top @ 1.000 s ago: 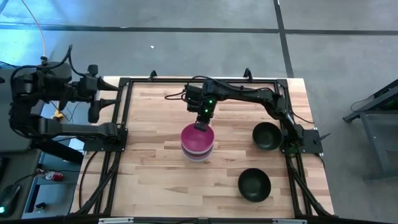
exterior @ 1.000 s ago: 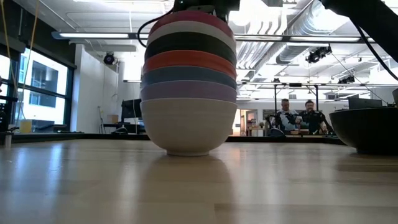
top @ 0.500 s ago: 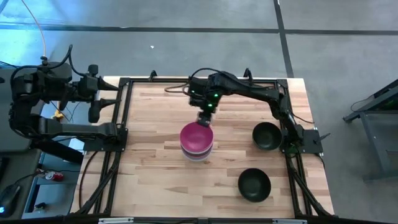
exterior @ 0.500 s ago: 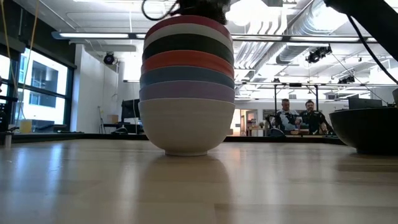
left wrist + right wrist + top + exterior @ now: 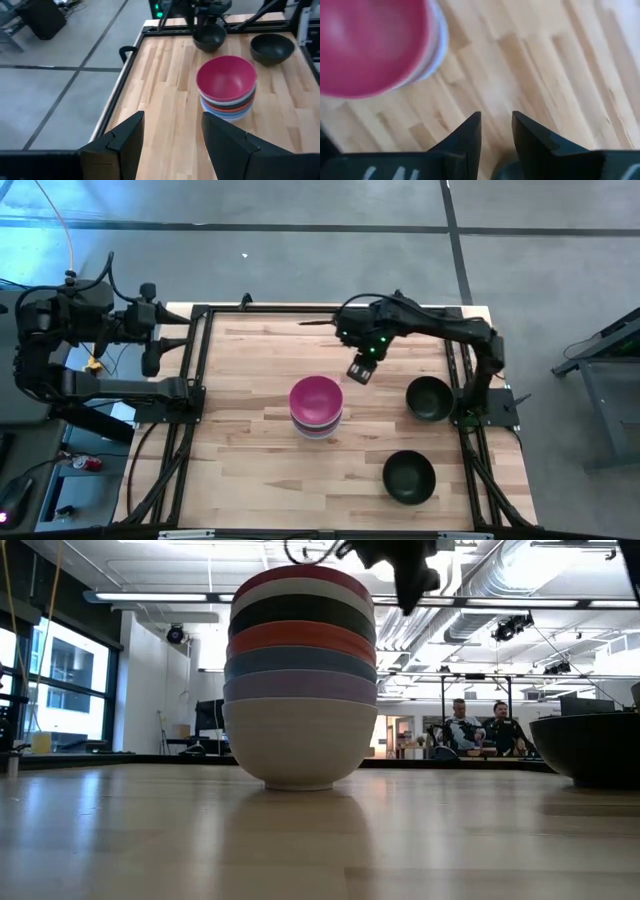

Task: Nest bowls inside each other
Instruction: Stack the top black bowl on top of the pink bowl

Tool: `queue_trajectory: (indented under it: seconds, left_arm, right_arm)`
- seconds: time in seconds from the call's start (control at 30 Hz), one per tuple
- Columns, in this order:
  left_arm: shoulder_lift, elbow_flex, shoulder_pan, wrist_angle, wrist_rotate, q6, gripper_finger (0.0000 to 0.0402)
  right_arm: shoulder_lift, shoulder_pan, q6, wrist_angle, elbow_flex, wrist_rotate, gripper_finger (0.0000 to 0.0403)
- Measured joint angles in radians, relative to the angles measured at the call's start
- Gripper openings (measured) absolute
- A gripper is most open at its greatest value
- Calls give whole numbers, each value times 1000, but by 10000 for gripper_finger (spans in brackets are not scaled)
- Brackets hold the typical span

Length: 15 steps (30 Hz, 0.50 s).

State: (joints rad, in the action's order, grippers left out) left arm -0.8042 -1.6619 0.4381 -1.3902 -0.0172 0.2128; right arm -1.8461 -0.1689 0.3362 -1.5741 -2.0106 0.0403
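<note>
My right gripper (image 5: pixel 359 372) has let go of the magenta bowl (image 5: pixel 316 397) and swung up and away from the stack (image 5: pixel 300 680); it now hangs between the stack and the nearer black bowl (image 5: pixel 428 398), fingers a narrow gap apart with nothing in them. The stack sits near the middle of the table (image 5: pixel 250 470), magenta on top, then cream, black, red, blue, lavender and a cream bowl at the base. The second black bowl (image 5: pixel 409 476) lies on the same side of the stack as the first, but nearer the front edge. I judge the next step is fetching the nearer black bowl: I would come down over its rim with one finger inside and one outside the wall, then lift straight up before carrying it across, so it clears the stack's top edge. My left gripper (image 5: pixel 170 142) waits partly open beyond the table's edge, far from the stack. In the low view only the edge of one black bowl shows, and the right wrist view cuts off most of the stack.
</note>
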Motion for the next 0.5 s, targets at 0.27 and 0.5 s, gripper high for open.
queue_trajectory:
  seconds: [0.27,0.5]
  left_arm:
    - [-1,0,0,2,3,-23,186]
    - [-1,0,0,1,3,-26,186]
  right_arm:
    - [134,-34,263,3,236,-131,101]
    - [237,-34,418,3,465,-171,101]
